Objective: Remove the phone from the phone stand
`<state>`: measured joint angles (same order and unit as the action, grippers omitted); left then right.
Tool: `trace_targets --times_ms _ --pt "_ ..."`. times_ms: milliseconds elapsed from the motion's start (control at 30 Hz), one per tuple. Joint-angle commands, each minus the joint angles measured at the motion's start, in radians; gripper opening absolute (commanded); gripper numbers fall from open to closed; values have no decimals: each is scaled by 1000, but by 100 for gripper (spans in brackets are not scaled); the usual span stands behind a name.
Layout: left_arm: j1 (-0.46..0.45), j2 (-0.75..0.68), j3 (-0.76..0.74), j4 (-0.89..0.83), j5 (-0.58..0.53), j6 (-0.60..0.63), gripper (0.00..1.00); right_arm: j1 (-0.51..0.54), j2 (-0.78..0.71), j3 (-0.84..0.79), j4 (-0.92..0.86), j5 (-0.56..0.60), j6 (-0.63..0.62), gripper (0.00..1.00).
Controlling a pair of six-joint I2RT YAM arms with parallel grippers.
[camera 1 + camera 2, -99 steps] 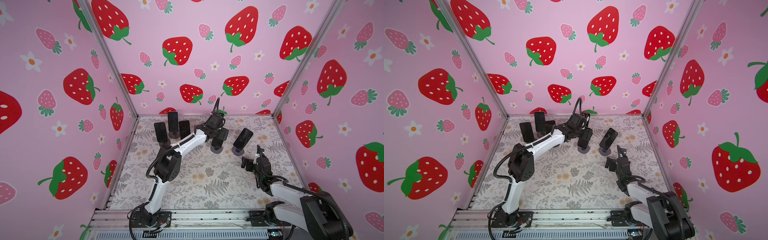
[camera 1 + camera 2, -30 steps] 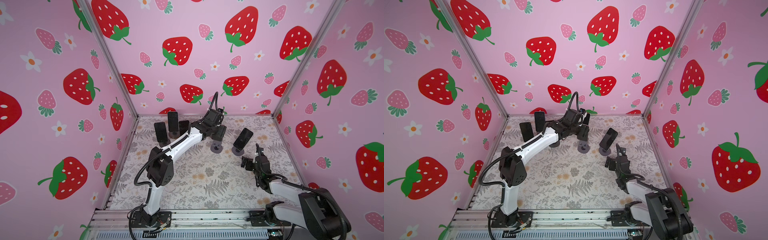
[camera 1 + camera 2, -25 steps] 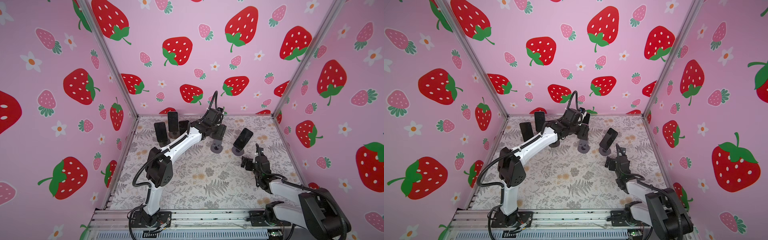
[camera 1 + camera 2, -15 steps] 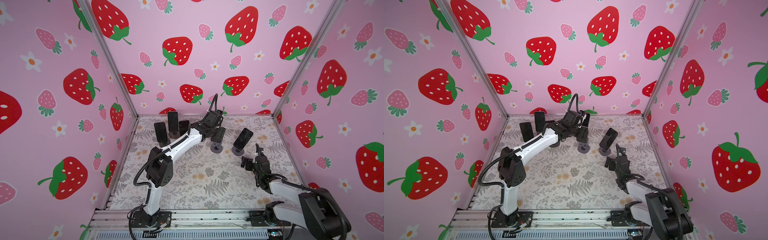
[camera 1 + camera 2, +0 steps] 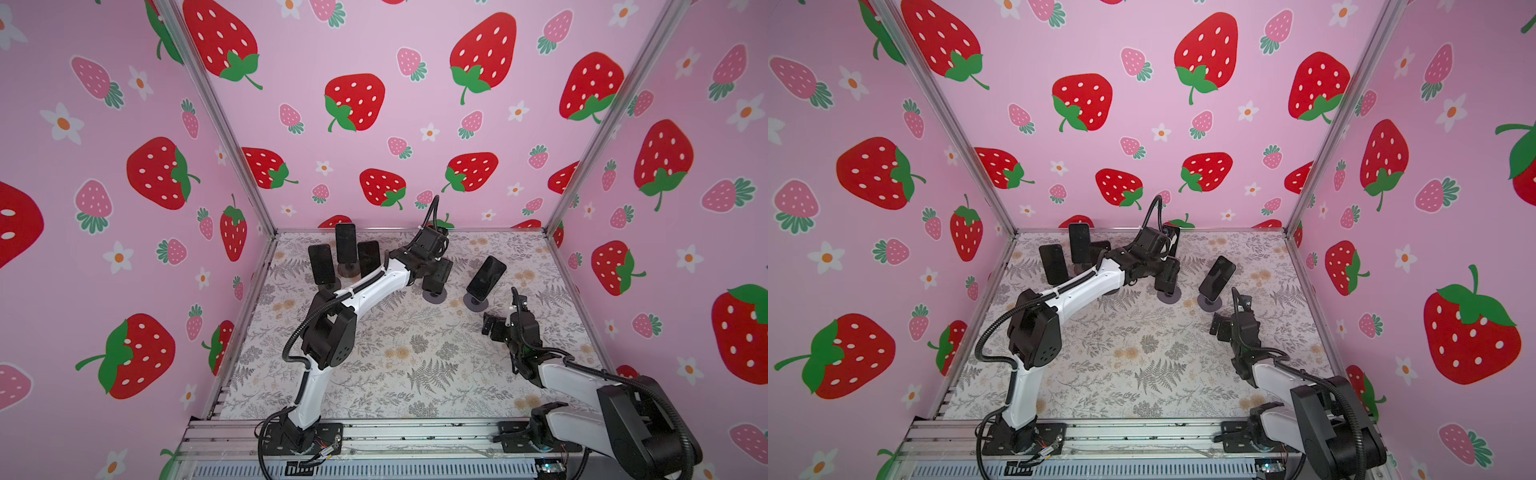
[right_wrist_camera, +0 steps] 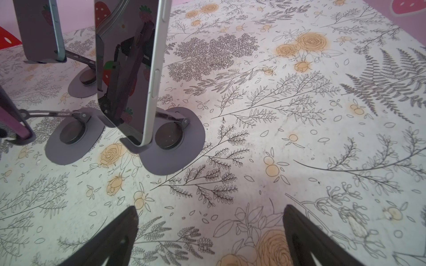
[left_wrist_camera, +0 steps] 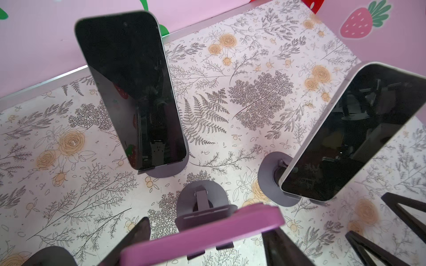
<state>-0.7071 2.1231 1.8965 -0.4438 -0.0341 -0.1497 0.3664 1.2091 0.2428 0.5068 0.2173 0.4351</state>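
You're clamping the purple-cased phone (image 7: 198,232) in the left gripper (image 7: 205,239); lift straight, clearing the phone stand (image 7: 202,200). The right gripper (image 6: 211,210) is hanging apart.

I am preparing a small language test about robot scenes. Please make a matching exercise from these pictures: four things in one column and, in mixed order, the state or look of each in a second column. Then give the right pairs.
Things:
1. purple phone
2. right gripper
3. phone nearest the right gripper
4. table cover

States:
A. open, holding nothing
B. printed with ferns and flowers
C. clamped in the left gripper
D. leaning on its stand, untouched

Pairs: 1-C, 2-A, 3-D, 4-B
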Motion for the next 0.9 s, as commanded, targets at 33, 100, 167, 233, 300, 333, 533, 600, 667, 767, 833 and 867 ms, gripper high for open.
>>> trace_targets --times_ms 33,100,167,233,300,333,533,600,667,767,833,867 --pt "-4 1 28 17 8 11 75 3 7 21 -10 16 17 100" --pt "-4 7 30 18 7 12 75 3 7 21 -10 16 17 100" --pt "-4 12 33 22 7 11 75 3 7 21 -11 17 17 100" --pt "-4 19 40 21 8 12 75 3 8 23 -10 17 17 100" --pt "-4 30 52 16 8 9 75 4 8 23 -11 17 17 100" --pt "-4 34 57 15 8 9 75 3 8 23 -10 17 17 100" --pt "-5 59 71 23 14 -1 76 3 9 23 -12 18 17 100" --pt "-5 68 80 19 16 2 76 3 8 23 -12 17 18 100" --pt "-5 75 84 14 10 3 76 3 8 23 -12 16 18 100" --pt "-5 80 87 14 1 6 77 4 9 23 -13 17 19 100" --pt "-4 83 88 18 -6 9 77 3 9 23 -13 18 18 100" --pt "-3 85 90 18 -9 9 77 3 7 23 -12 19 18 100"
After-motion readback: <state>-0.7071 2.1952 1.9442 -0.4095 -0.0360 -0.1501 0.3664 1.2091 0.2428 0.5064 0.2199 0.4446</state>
